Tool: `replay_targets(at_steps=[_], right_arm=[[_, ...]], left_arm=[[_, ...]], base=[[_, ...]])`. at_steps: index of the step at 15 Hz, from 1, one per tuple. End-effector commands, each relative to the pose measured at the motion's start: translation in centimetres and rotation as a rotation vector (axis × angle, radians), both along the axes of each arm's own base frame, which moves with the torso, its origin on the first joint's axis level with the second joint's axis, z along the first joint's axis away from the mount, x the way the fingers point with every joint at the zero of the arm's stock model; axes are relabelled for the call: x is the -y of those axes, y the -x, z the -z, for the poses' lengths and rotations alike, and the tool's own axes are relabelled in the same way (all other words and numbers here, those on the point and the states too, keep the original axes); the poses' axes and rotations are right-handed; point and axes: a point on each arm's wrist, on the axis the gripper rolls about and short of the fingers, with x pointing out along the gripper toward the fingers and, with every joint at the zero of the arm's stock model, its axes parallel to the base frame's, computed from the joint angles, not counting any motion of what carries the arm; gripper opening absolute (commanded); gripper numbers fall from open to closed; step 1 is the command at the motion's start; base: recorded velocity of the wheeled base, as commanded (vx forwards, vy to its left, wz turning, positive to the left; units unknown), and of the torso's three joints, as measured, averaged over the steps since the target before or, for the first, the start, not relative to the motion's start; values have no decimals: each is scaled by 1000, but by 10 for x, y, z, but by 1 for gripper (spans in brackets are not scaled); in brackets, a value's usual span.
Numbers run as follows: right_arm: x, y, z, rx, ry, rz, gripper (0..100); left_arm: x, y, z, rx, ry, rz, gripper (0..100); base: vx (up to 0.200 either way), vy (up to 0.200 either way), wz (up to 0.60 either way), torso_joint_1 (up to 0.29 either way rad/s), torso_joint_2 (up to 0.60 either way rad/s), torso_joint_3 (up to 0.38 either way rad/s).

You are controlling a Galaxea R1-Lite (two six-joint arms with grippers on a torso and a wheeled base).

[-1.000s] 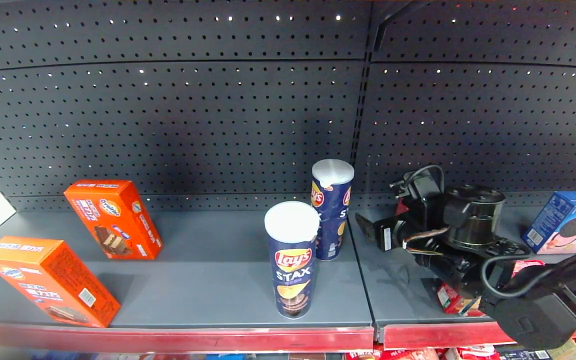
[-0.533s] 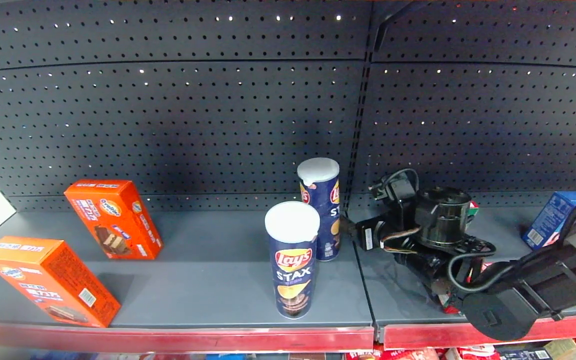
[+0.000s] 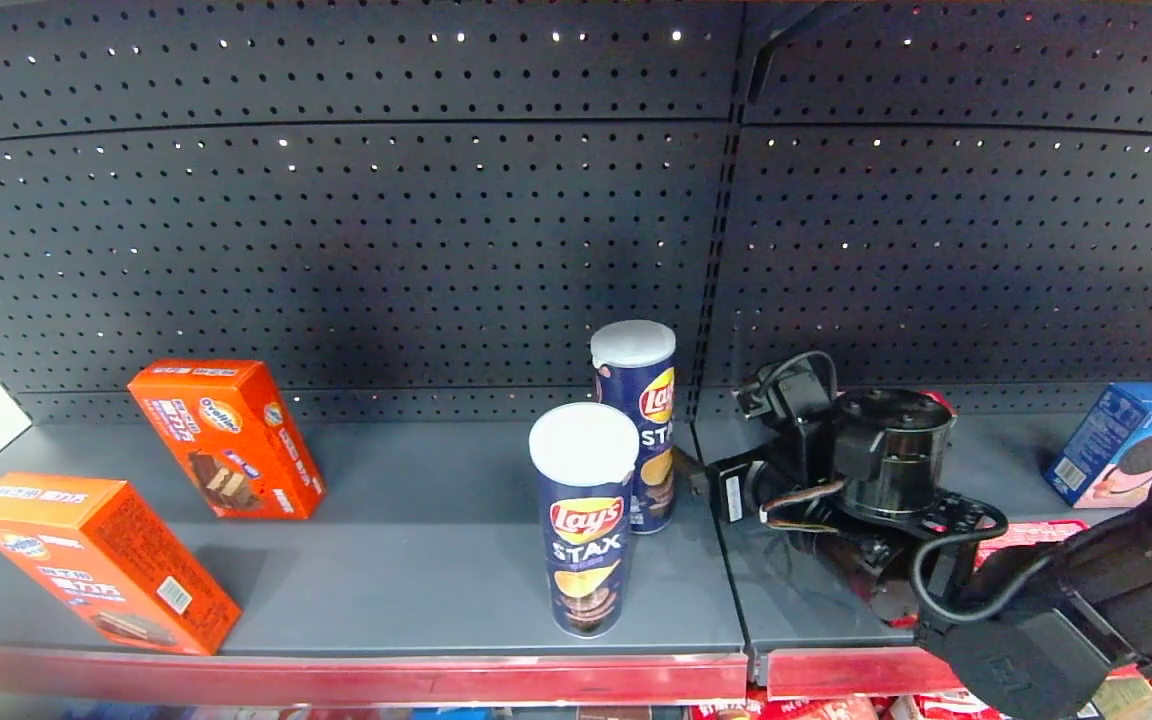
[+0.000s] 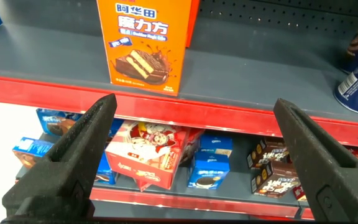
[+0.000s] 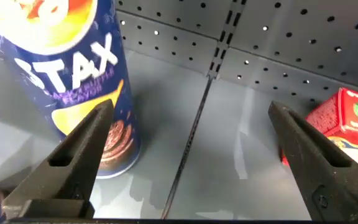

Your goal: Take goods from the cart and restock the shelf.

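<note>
Right pincer (image 5: 191,167) gaping wide just beside rear chips can (image 3: 636,420) on shelf (image 3: 386,560), left pincer (image 4: 191,163) gaping wide, facing orange box (image 4: 145,43)

Left gripper (image 4: 194,107) and right gripper (image 5: 191,111), jaws wide apart

Logo and white lettering front the near crisp tube (image 3: 586,520) and far crisp tube (image 3: 638,400); white characters top the far orange box (image 3: 226,435) and near orange box (image 3: 101,560), which bears a barcode (image 3: 174,594).

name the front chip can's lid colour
The front chip can has a white lid; clearest in the head view.
</note>
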Motion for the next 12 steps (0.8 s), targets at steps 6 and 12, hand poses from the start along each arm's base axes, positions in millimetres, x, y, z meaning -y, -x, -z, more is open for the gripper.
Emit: replay_targets(at_steps=[6,12], right_arm=[[-1,15,-6,3,-17,-30,100],[4,10,-2,-10,-4,5,100]], left_arm=[[0,0,0,-1,0,0,100],[0,0,0,-1,2,-2,100]], base=[[0,0,0,0,0,0],[0,0,0,0,0,0]])
